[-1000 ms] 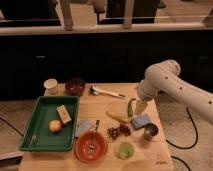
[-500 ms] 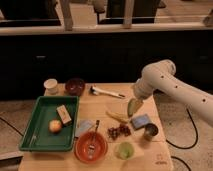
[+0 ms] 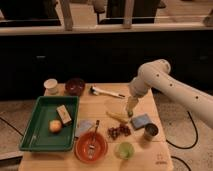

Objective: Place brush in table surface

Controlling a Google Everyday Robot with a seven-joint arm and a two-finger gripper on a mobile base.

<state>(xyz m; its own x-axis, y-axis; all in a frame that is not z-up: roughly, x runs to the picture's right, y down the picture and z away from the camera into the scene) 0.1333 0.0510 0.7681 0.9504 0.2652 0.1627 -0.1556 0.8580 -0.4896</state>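
The brush [image 3: 106,92] is lying flat on the counter [image 3: 102,106] close to its far edge, a little right of the middle. It is sitting apart from the end effector [image 3: 131,111], which is hanging to the right of the handle's tip and nearer the front edge. The brush is slim and straight. Its small dark head is pointing left, and its white handle is running right along the far edge, angling slightly toward the front. The end effector is pointing down from a smooth white arm, its jaws are standing wide, and it is holding nothing. It is hovering just above a green pepper near the right end of a pale yellow curved item [image 3: 119,116] in the middle of the counter. The counter itself is showing light tan wooden planks in a rectangular top. A flat blue-grey pad [image 3: 141,120] is resting just right of the end effector, and a small round metal cup [image 3: 150,131] is standing beside it toward the right edge. A cluster of dark grapes [image 3: 119,131] is sitting in front of the yellow item. A round orange bowl [image 3: 91,146] with a utensil [image 3: 94,134] across it and a small green round item [image 3: 124,149] are sitting along the front edge. A dark bowl [image 3: 75,86] and a white cup [image 3: 51,85] are occupying the far left corner. A green plastic tray [image 3: 40,140] along the left edge is holding an orange fruit [image 3: 55,126] and a tan block [image 3: 63,114].
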